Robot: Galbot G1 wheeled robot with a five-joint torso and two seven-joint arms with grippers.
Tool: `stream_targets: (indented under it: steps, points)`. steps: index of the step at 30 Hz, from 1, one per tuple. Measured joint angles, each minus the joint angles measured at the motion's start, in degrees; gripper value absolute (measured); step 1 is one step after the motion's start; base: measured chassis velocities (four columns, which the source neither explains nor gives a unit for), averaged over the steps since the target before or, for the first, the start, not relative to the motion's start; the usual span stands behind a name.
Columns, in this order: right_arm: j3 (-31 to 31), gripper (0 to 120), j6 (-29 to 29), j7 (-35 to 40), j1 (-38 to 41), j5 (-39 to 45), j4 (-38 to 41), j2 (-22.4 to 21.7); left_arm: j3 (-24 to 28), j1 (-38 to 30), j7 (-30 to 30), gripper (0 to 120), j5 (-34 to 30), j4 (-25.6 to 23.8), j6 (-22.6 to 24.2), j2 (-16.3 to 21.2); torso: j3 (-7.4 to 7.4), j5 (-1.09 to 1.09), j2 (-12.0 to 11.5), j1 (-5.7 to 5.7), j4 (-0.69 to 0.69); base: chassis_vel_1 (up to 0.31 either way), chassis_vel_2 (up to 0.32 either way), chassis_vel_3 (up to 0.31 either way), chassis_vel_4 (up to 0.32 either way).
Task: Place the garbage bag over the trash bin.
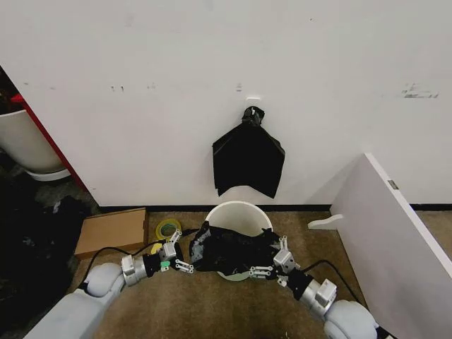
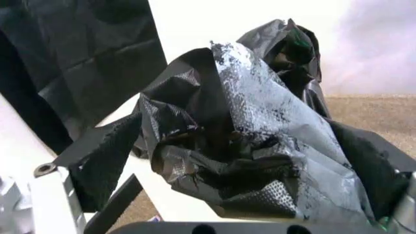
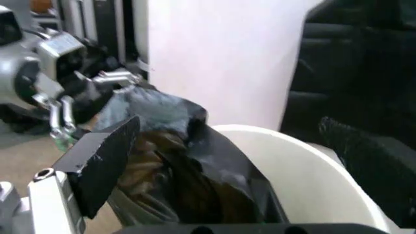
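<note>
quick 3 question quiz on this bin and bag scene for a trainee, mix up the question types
1. True or false: the garbage bag already covers the whole rim of the trash bin.
2. Which side of the bag is the left gripper on: A) robot's left, B) robot's right, C) far side by the wall?
3. What flat brown thing lies on the floor left of the bin?

Key
1. False: the far rim is bare.
2. A; the right gripper is opposite.
3. A cardboard piece.

Glossy crinkled plastic garbage bag (image 1: 229,253), smooth plastic trash bin (image 1: 240,214)
</note>
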Motion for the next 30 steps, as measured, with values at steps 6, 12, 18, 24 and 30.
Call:
stream_targets:
  steps: [6, 12, 18, 24, 30]
  points:
    - [-5.6, 100, -4.2, 0.9, 4.3, 10.1, 0.4, 0.3, 0.1, 0.6, -1.0, 100, 1.2, -0.6, -1.1, -0.6, 0.0, 0.0, 0.0, 0.0, 0.01, 0.0, 0.0, 0.0, 0.0]
    - [-14.4, 100, -18.9, 14.6, 9.9, 22.9, 4.6, 1.7, 0.0, 1.6, -1.6, 100, 2.4, -1.8, -1.3, -0.9, -0.01, -0.01, 0.0, 0.0, 0.01, 0.0, 0.0, 0.0, 0.0]
    - [-18.5, 93, -27.0, 18.1, 14.4, 26.1, 4.1, 3.9, -0.6, 2.1, -2.0, 100, 2.6, -3.1, -1.3, -0.6, 0.0, 0.0, 0.0, 0.0, 0.01, 0.0, 0.0, 0.0, 0.0]
    - [-19.4, 74, -27.0, 17.3, 15.0, 23.0, 2.2, 5.0, -0.8, 2.5, -2.5, 100, 2.6, -3.6, -1.2, -0.6, -0.01, -0.01, 0.0, 0.0, 0.0, 0.0, 0.0, 0.0, 0.0]
    - [-19.3, 52, -25.7, 14.4, 15.0, 20.6, 0.2, 5.7, -0.8, 2.6, -2.7, 100, 2.7, -3.9, -1.2, -0.7, -0.01, 0.0, 0.0, 0.0, 0.0, 0.0, 0.0, 0.0, 0.0]
